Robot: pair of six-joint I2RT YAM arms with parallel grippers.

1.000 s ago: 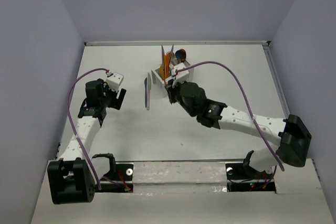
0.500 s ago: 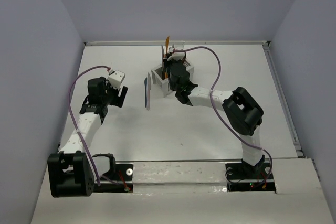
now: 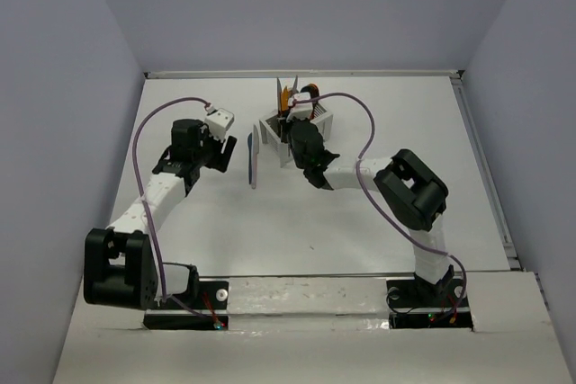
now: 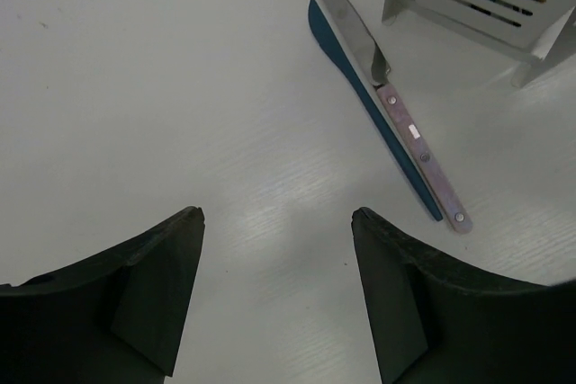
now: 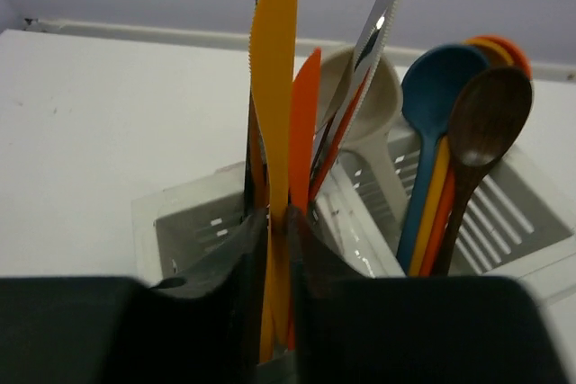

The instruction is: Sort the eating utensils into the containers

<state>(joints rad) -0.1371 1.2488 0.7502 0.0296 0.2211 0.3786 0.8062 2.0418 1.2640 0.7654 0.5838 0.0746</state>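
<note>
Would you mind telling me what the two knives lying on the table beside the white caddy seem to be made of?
The blue knife looks like matte plastic: it is one even colour from tip to handle. The riveted knife seems to have a polished metal blade, mirror-bright with reflections. Its dull purplish handle has pale rivets and may be plastic or wood.

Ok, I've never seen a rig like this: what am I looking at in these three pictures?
Two robot arms, left and right, are bolted to a table. One picture looks down from above; the others come from a camera on each wrist. The left end effector, open, hovers beside a blue knife and a metal-bladed knife lying side by side. The right end effector has its fingers either side of a yellow knife standing in the white caddy; whether they pinch it I cannot tell. Spoons stand in the other compartment.
</note>
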